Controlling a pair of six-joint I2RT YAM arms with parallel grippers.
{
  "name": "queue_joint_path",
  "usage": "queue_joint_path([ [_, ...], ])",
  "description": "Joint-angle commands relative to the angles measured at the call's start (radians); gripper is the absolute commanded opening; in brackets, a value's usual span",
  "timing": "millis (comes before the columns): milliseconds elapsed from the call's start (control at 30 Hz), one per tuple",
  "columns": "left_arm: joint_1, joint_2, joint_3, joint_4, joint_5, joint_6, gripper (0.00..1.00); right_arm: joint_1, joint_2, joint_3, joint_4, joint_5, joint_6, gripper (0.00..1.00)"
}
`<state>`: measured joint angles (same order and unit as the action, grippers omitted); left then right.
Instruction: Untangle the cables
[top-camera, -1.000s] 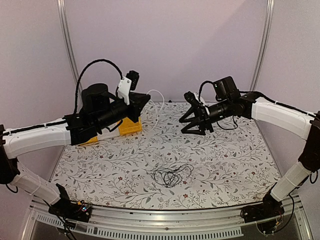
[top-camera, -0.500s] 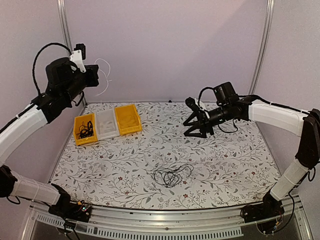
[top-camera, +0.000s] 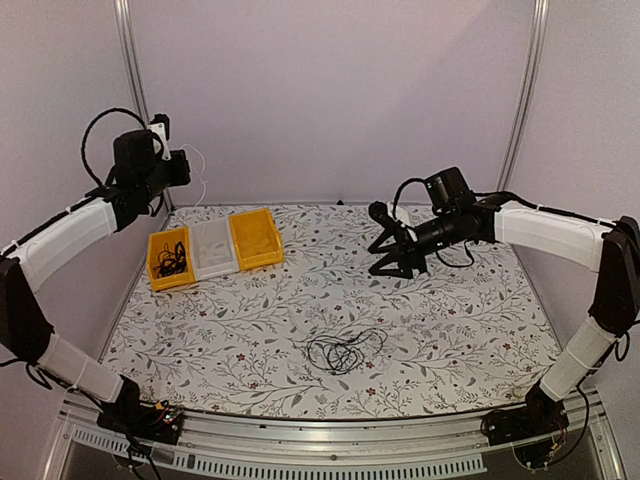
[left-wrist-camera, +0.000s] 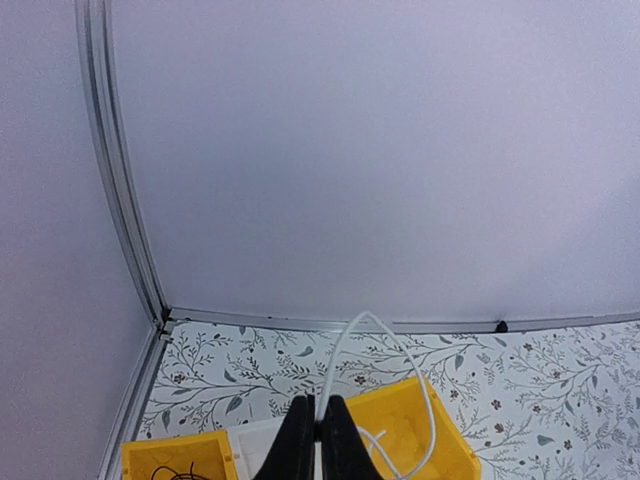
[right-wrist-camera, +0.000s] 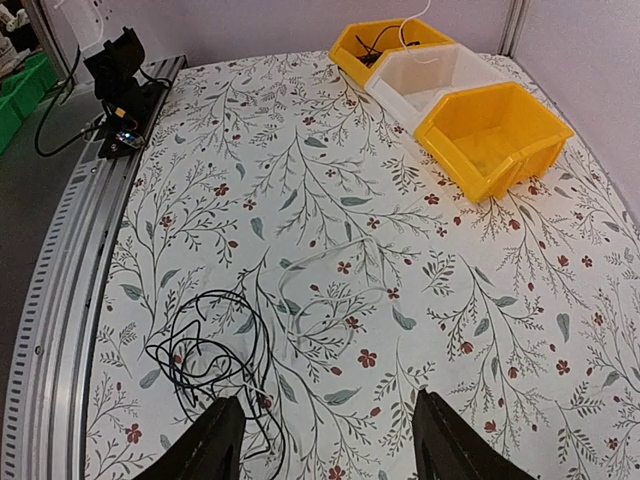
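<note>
The left gripper (left-wrist-camera: 318, 432), clamped shut on a white cable (left-wrist-camera: 398, 345), is dangling it high over the bins (left-wrist-camera: 385, 412), where its loose end hangs clear of the rims, while the right gripper (right-wrist-camera: 325, 450) is hanging wide open and empty.

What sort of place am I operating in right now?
Likely an enclosed lab robot cell: plain pale panel walls held by aluminium frame posts, a floral-print table cover, and small yellow and white plastic sorting bins.

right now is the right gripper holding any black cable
No, the right gripper is open and empty; the black cable tangle lies loose, apart from it.
</note>
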<state>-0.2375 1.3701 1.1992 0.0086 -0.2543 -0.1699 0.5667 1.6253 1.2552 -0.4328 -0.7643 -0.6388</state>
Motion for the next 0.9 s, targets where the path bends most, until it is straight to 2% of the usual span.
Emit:
queue_joint_path([
  [0, 0.048, 0.093, -0.018, 0.051, 0.047, -0.013, 0.00, -0.001, 0.016, -0.010, -0.008, 0.026, -0.032, 0.61],
  [267, 0.067, 0.331, -0.012, 0.040, 0.095, -0.091, 0.00, -0.001, 0.057, 0.006, -0.039, 0.035, -0.059, 0.61],
  [500, 0.067, 0.543, 0.079, -0.151, 0.006, -0.106, 0.00, 0.001, 0.078, 0.014, -0.053, 0.055, -0.075, 0.61],
  [867, 0.065, 0.578, 0.104, -0.202, -0.074, -0.118, 0.00, 0.044, 0.127, 0.037, -0.086, 0.106, -0.102, 0.61],
])
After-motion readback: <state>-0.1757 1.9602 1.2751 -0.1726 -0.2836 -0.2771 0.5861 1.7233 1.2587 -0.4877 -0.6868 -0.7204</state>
